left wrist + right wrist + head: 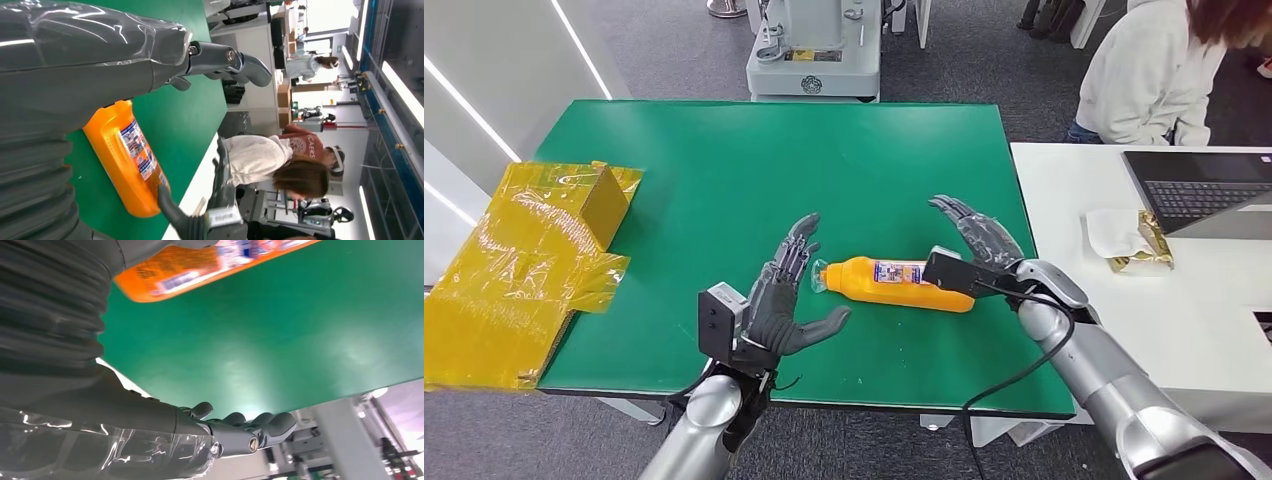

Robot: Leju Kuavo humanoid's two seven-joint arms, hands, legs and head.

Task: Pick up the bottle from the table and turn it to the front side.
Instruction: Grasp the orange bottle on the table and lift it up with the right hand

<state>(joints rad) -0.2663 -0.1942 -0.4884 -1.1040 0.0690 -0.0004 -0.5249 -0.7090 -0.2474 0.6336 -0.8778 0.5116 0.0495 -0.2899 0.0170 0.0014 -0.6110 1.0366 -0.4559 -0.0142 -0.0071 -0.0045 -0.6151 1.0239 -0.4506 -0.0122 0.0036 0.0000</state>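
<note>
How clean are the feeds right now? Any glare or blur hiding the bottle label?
Head view: even light, sharp; bottle label visible but too small to read; sheen on the yellow wrapping. Left wrist view: bottle in focus, bright windows behind, streaky glare on the left hand cover. Right wrist view: soft glare patches on the table, bottle cut off at the edge, right hand cover reflective.

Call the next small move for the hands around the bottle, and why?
Probably close both hands in on the orange bottle. It lies flat on the green table, cap toward the left hand, base by the right hand. Both hands are open, flanking it, neither gripping yet.
</note>
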